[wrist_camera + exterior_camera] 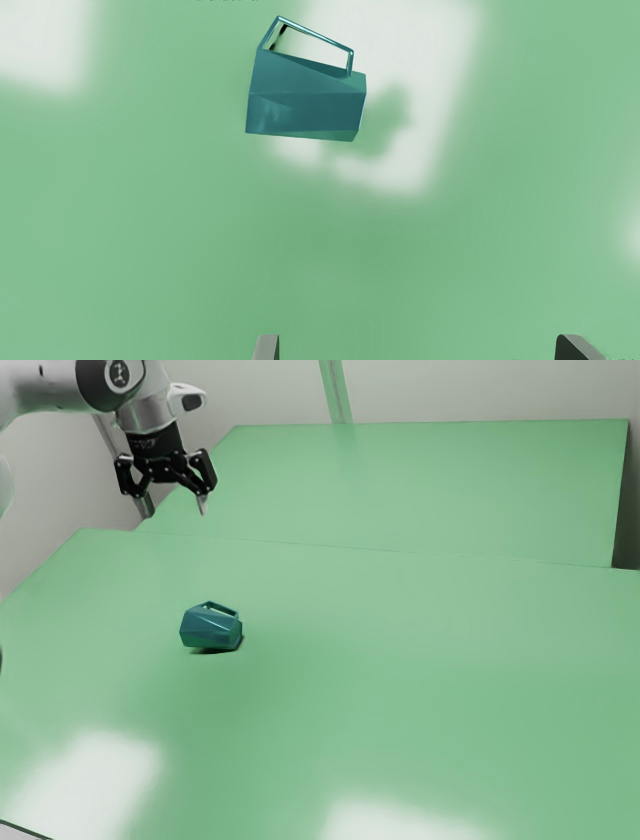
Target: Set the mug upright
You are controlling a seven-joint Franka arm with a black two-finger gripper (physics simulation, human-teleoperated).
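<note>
Mug (306, 105) in dark teal, a tapering, many-sided body with a smooth, slightly glossy skin whose material I can't make out, lies on its side in the exterior view's left half. Its angular, thin-barred teal handle (316, 34) juts from the upper flank; which end is the mouth, I cannot tell. Beneath it spreads the flat, smooth green worktop (400, 680), material likewise uncertain, with pale patches of light on it. Above the mug and well apart from it, towards the exterior view's upper left, hangs the black two-fingered pincer (175, 508), grey at its tips. It stands wide open, with nothing between the fingers. Behind it comes the smooth white-and-black arm (147, 415).

As for progress, the mug's pose falls short of what is asked: it rests along its flank, not on its base. By my judgement all that counts towards the goal is left from here: getting the pincer down to the mug, taking a firm hold of body or handle, tipping it through roughly a quarter turn, seating the base flat on the worktop and letting go without knocking it over.
</note>
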